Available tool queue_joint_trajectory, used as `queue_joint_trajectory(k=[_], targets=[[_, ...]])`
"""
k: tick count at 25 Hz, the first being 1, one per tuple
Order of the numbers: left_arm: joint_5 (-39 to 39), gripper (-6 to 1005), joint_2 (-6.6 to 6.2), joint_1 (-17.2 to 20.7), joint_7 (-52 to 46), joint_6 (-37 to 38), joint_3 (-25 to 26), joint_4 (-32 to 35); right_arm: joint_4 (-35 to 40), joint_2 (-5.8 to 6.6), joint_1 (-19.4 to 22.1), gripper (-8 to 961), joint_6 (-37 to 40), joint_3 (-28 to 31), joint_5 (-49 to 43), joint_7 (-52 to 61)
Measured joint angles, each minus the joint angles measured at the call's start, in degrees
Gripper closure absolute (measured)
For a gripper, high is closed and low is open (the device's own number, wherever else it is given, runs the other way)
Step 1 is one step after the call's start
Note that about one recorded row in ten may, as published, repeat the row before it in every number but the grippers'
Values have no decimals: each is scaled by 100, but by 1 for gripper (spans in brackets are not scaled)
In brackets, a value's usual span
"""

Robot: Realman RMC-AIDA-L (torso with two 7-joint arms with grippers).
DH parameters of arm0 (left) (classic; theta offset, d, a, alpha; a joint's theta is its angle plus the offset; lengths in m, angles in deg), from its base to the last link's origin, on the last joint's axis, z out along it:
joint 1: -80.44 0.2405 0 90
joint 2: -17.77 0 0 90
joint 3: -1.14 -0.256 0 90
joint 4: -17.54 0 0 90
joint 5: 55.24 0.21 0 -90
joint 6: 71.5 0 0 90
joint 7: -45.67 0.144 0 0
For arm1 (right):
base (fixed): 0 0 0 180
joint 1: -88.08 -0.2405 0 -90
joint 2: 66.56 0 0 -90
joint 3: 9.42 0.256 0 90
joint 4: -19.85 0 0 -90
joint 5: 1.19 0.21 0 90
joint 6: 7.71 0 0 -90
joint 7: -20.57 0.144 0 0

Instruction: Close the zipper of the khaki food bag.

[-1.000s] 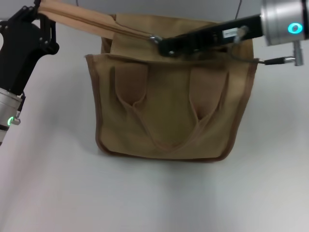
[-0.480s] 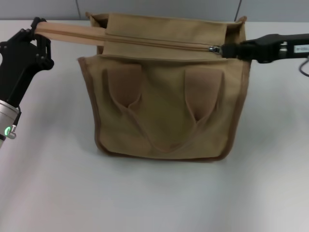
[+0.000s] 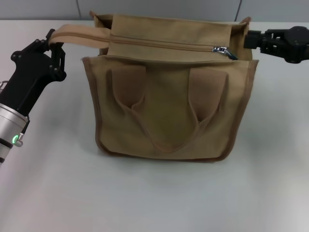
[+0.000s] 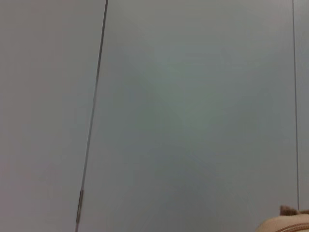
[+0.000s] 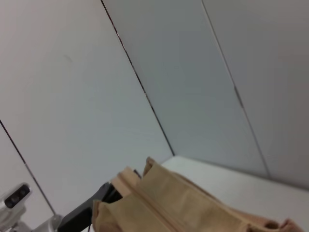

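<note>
**Right gripper lets go of the pull tab and backs off**

Since half a second ago, the right gripper (image 3: 247, 40) has come off the zipper's pull tab (image 3: 220, 49) and now sits just beside the bag's 2 o'clock corner, apart from the tab; how far its fingers are spread cannot be told. The left gripper (image 3: 52, 39) has shifted a little toward the bag and is still clenched on the loose tail of the zipper tape (image 3: 79, 36), which sticks out past the bag's 10 o'clock corner.

On the white table (image 3: 154, 193) the bag (image 3: 166, 111) stands in the middle of the head view: boxy khaki canvas with brown-edged seams, a front pocket and a darker tan looped handle (image 3: 166, 137) hanging down its front. The zipper (image 3: 164, 46) runs as a thin tan line across the top, with the small shiny metal tab lying near its 3 o'clock end.

The right wrist view shows the bag's top (image 5: 188, 203) from the end, with the left arm's dark gripper (image 5: 91, 205) at the far end, below grey wall panels. The left wrist view shows mostly grey wall, with only a scrap of khaki fabric (image 4: 287, 223) at one corner.
</note>
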Motion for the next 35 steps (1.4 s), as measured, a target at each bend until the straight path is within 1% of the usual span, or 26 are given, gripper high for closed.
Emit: queue_joint_trajectory(k=[1, 2, 3, 4, 6, 7, 8, 11, 12, 13, 15, 16, 17, 18, 19, 20, 21, 22, 23, 26, 27, 29, 30, 32, 33, 35], targets=[[0, 881, 0, 6, 0, -3, -4, 0, -46, -10, 42, 835, 12, 82, 71, -235], [1, 881, -5, 40, 0, -20, -19, -1, -120, -80, 217, 833, 72, 244, 365, -847], [4, 881, -13, 80, -1, -55, -38, 4, -120, -80, 217, 797, 72, 244, 365, -847], [4, 881, -25, 123, -18, -115, -53, 24, -176, -122, 333, 760, 118, 301, 600, -1179], [8, 807, -51, 249, -190, -323, -76, 119, -397, -181, 572, 687, 291, 362, 1232, -1916], [17, 769, -64, 347, -420, -493, -106, 220, -726, -196, 774, 651, 555, 379, 1906, -2685], [38, 732, -72, 464, -714, -675, -154, 344, -726, -196, 774, 604, 555, 379, 1906, -2685], [77, 648, -74, 786, -1124, -818, -264, 597, -1084, -199, 959, 463, 1024, 380, 2351, -3468], [82, 624, -74, 1036, -1462, -712, -277, 701, -1240, -197, 1019, 416, 1297, 382, 2387, -3743], [82, 600, -74, 1036, -1462, -712, -277, 701, -1240, -197, 1019, 372, 1297, 382, 2387, -3743], [91, 553, -78, 1262, -1976, -465, -283, 841, -1344, -181, 1044, 285, 1484, 353, 2354, -3808], [128, 529, -91, 1385, -2282, -259, -318, 939, -1373, -173, 1051, 242, 1545, 329, 2304, -3808], [236, 505, -131, 1554, -2715, 166, -428, 1105, -1393, -154, 1063, 198, 1713, 293, 2032, -3807], [236, 481, -131, 1554, -2715, 166, -428, 1105, -1393, -154, 1063, 192, 1713, 293, 2032, -3807], [311, 458, -152, 1609, -2873, 418, -505, 1176, -1397, -150, 1053, 185, 1811, 290, 1807, -3819], [563, 434, -202, 1664, -3059, 992, -727, 1328, -1400, -146, 1035, 179, 1888, 289, 1588, -3843], [563, 316, -202, 1664, -3059, 992, -727, 1328, -1401, -144, 1014, 173, 1947, 288, 1370, -3870], [873, 198, -229, 1598, -3079, 1455, -988, 1410, -1406, -146, 928, 167, 2016, 286, 878, -3923], [873, 196, -229, 1598, -3079, 1455, -988, 1410, -1406, -146, 928, 161, 2016, 286, 878, -3923], [1314, 191, -220, 1401, -3017, 1822, -1339, 1482, -1418, -184, 741, 142, 2130, 280, 145, -3953], [1470, 189, -200, 1322, -3003, 1897, -1457, 1526, -1444, -215, 627, 135, 2188, 237, -278, -3963], [1470, 185, -200, 1322, -3003, 1897, -1457, 1526, -1461, -237, 573, 123, 2187, 195, -489, -3966], [2052, 183, -111, 1036, -2995, 1988, -1871, 1691, -1481, -272, 521, 123, 2157, 127, -679, -4008], [2252, 183, -94, 933, -2997, 1989, -2023, 1732, -1545, -331, 483, 122, 2056, 60, -921, -4149], [2489, 183, -89, 772, -3034, 1991, -2155, 1737, -1612, -366, 475, 122, 1984, 38, -1004, -4277], [2635, 183, -92, 674, -3064, 1996, -2202, 1737, -1782, -405, 491, 122, 1787, 12, -1086, -4506]])
